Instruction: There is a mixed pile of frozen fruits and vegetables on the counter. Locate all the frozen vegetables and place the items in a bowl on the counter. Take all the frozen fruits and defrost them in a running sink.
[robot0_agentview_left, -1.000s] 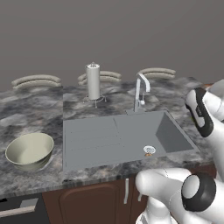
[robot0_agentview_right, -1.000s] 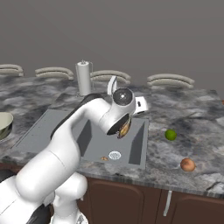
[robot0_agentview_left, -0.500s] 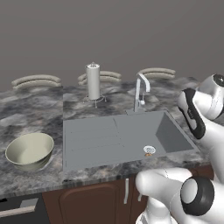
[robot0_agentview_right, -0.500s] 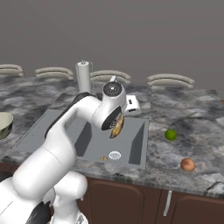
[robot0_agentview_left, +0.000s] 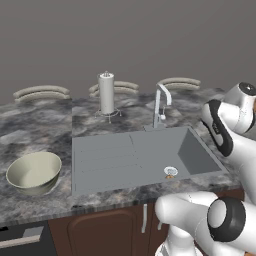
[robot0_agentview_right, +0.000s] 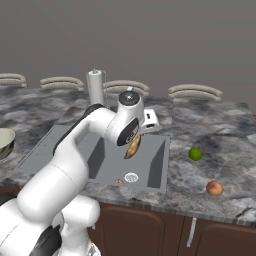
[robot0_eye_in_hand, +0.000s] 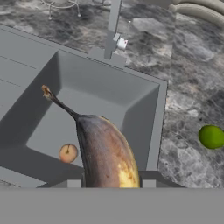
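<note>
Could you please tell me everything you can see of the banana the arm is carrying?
The banana is long, curved and overripe, mostly dark brown with yellow patches near the held end. The gripper holds it by that end, above the sink basin. Its thin dark stem points away from the hand. In the hand view a small orange-brown fruit lies in the basin beside it.

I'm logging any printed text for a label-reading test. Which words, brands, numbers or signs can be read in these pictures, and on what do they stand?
None: no text can be read anywhere.
The banana in the gripper is plain, and so are the bowl, the paper towel roll, the tap and the sink.
The lime-green ball and the reddish-brown lump on the counter bear no labels.
</note>
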